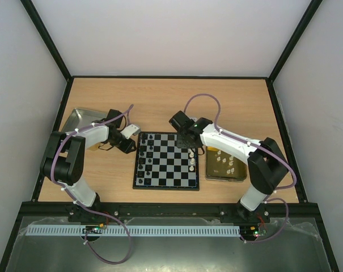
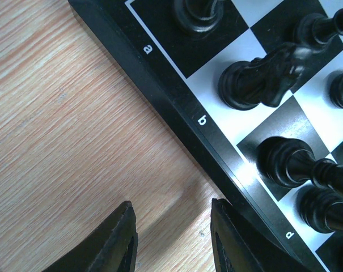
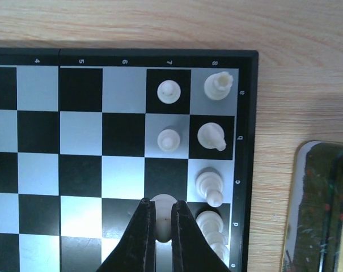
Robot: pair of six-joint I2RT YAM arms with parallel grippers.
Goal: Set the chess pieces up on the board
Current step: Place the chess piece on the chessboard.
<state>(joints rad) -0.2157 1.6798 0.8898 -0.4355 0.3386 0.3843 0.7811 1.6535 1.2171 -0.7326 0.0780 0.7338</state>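
The board (image 1: 172, 168) lies in the middle of the table. Black chess pieces (image 1: 145, 152) stand along its left side and white chess pieces (image 1: 193, 160) along its right. My right gripper (image 3: 162, 204) hangs over the board's right part, shut on a white pawn (image 3: 163, 226), just left of the white back row. Beside it stand two white pawns (image 3: 169, 90), a rook (image 3: 219, 86), a knight (image 3: 211, 136) and a bishop (image 3: 209, 185). My left gripper (image 2: 172, 226) is open over bare wood just off the board's rim (image 2: 177, 107), with nothing between its fingers. A black knight (image 2: 262, 76) stands near that rim.
A gold tray (image 1: 212, 170) holding several white pieces sits right of the board and shows in the right wrist view as a gold tray edge (image 3: 307, 209). A silver tray (image 1: 79, 118) lies at the far left. Black frame walls bound the wooden table (image 1: 160, 102).
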